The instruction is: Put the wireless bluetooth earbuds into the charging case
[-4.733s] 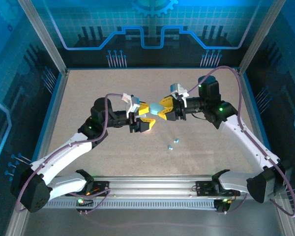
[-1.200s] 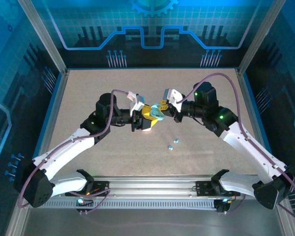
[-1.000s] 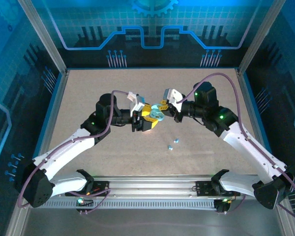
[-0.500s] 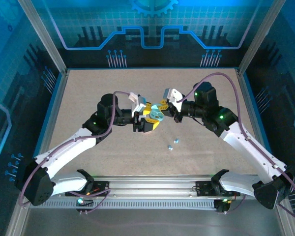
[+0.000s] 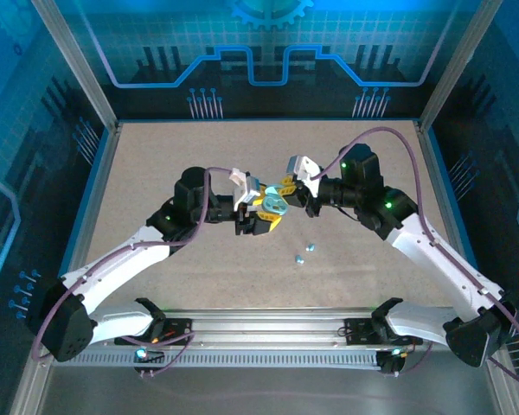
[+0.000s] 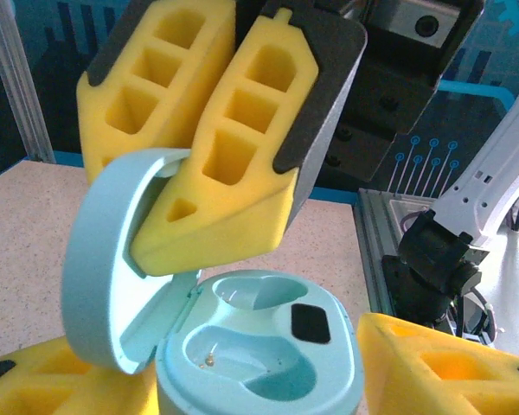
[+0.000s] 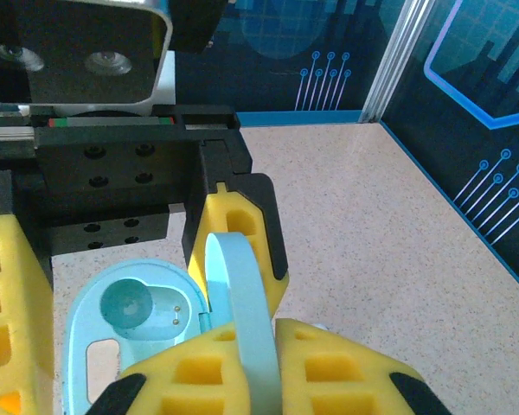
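Pale teal charging case [image 6: 261,347], yellow tool pads [image 6: 229,212], speckled beige table [image 5: 156,164]

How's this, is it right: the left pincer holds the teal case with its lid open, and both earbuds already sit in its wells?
Not quite. It is the right pincer that holds the teal case with its lid open, and the wells are empty, as the left wrist view shows; two earbuds lie on the table.
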You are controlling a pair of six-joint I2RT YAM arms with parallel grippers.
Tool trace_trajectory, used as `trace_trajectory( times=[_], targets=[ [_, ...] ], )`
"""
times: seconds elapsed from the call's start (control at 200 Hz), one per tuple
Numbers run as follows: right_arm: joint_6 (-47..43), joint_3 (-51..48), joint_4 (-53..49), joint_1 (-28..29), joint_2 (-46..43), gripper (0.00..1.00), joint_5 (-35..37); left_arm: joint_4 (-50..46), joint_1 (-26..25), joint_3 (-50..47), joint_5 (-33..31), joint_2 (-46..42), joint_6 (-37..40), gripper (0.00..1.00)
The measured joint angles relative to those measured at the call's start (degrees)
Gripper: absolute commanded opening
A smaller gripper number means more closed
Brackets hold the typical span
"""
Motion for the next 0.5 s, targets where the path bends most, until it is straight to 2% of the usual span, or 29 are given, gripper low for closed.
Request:
trace_trajectory(
  times=[0.085,0.5],
  targets=[
    [0.0,0.0,0.0,0.0,0.1,0.09,0.0,-0.1,0.0,0.0,-0.2,0.0,0.5,0.52],
    [0.2,0.1,-0.1,0.0,0.2,0.10,-0.1,-0.9,-0.1,0.0,-0.2,0.0,0.6,0.37]
  ],
)
